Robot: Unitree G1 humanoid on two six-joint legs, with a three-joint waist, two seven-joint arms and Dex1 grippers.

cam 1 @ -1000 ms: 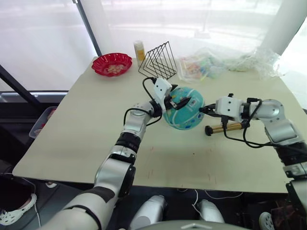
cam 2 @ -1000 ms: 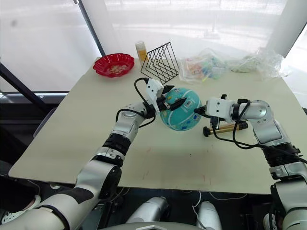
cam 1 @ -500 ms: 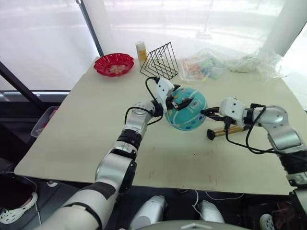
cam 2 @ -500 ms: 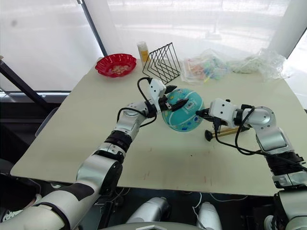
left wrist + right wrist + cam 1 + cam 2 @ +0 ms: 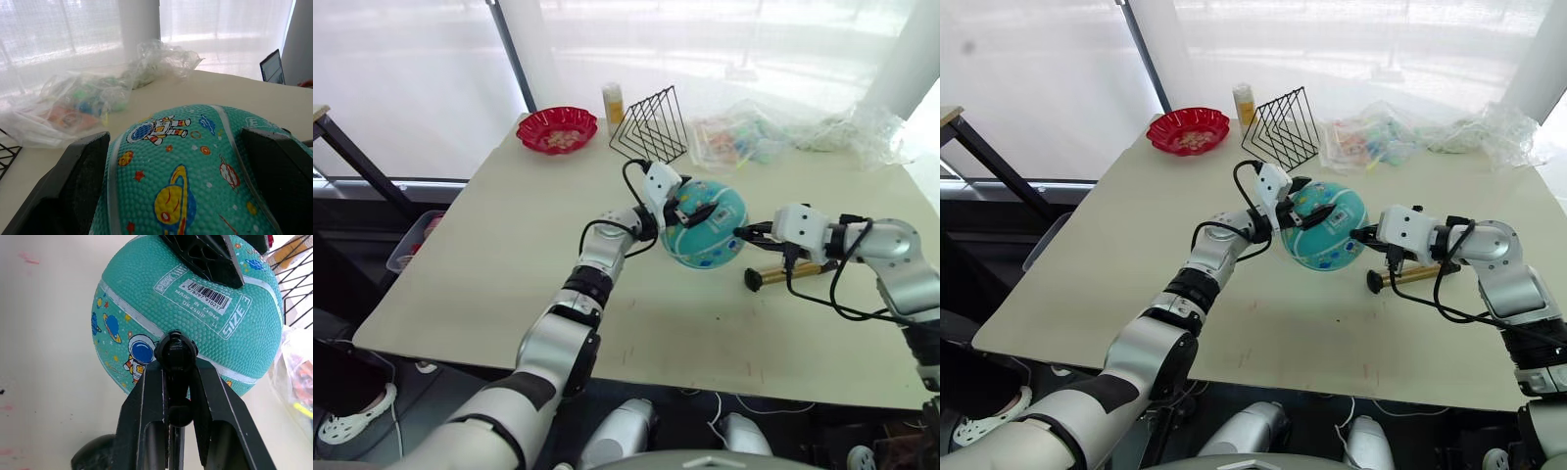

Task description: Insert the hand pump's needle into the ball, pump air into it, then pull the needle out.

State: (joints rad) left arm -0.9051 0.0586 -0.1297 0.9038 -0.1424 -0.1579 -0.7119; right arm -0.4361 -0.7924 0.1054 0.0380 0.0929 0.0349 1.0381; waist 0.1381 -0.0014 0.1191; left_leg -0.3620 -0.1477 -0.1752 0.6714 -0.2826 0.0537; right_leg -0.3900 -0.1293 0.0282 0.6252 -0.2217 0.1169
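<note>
**Q:** What containers do you have on the table, and what's in them?

**A:** I see a red scalloped bowl (image 5: 1189, 130) far behind the ball, toward the left corner, with small light-coloured bits inside; I can't tell what they are. Just behind the ball stands a black wire rack (image 5: 1282, 127), and beside that rack, a small yellow bottle (image 5: 1245, 103). Behind the ball to the right lie crumpled clear plastic bags (image 5: 1410, 135) with colourful items inside.

**Q:** And the ball itself?

**A:** The ball (image 5: 1327, 226) is round, teal with white stripes and astronaut prints, near the middle of the beige table (image 5: 1116, 245). My left gripper (image 5: 1310, 208) has its fingers spread wide around the ball's top, one on each side, gripping it. My right gripper (image 5: 1368, 236) is just right of the ball, fingers narrow and pinched on the black end of the hose (image 5: 175, 352), whose tip presses at the ball's side. The needle is too small for me to see. The hand pump (image 5: 1408, 275) lies flat on the table right of the ball, beneath my right gripper.

**Q:** The room?

**A:** Beyond the table, bright windows with sheer white curtains (image 5: 1058, 69).
</note>
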